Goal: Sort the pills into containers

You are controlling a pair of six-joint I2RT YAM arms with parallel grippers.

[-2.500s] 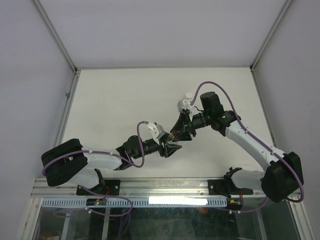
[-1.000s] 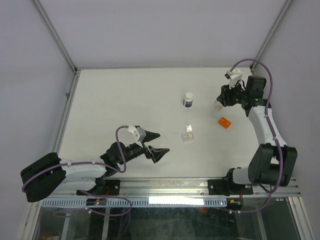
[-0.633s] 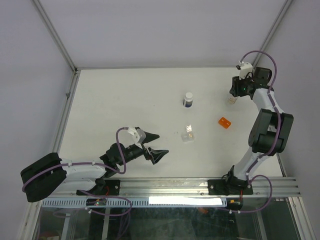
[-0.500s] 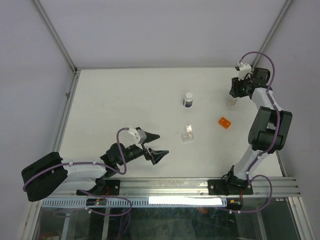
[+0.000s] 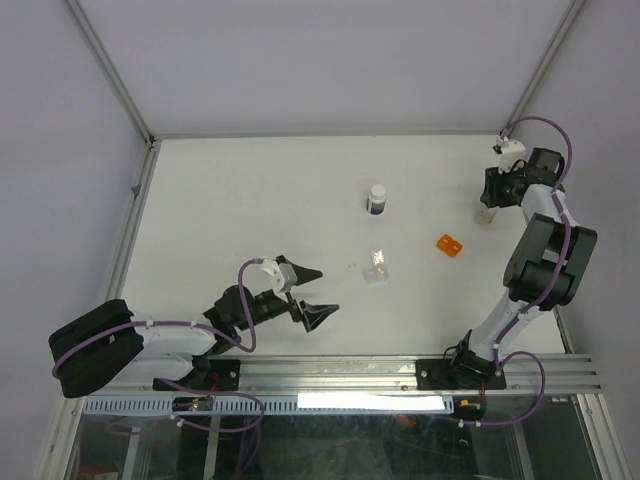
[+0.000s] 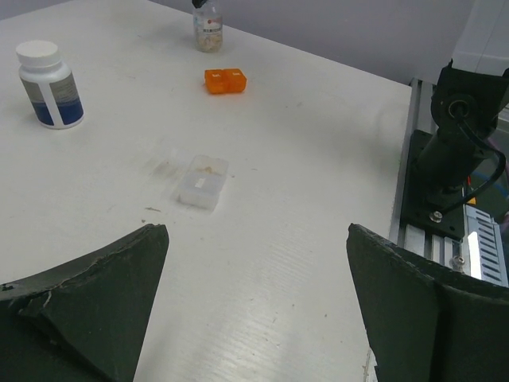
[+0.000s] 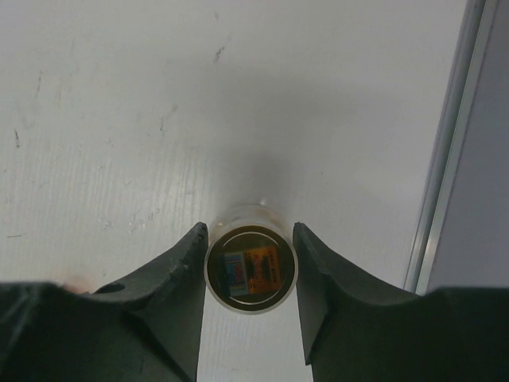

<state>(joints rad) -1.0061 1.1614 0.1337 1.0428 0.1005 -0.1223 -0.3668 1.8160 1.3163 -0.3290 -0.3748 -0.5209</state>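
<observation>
- At the far right of the table [image 5: 250, 200], close to the side rail [image 7: 449, 159], the right gripper [image 5: 489, 204] pointed down and held the vial [image 5: 486, 214] upright, with both fingers [image 7: 179, 274] pressing on its sides.
- From the right wrist camera, looking down into the vial, small blue and orange pieces showed inside; I could not tell what they were.
- Near the front edge, the left gripper [image 5: 326, 291] was held level over the table, its fingers [image 6: 95, 302] spread wide.
- The clear box [image 5: 376, 270] lay flat near the middle of the table, well apart from both grippers.
- The orange box [image 5: 449, 244] lay between the clear box and the vial.
- The bottle [image 5: 377, 199], with a white cap, stood behind the clear box.
</observation>
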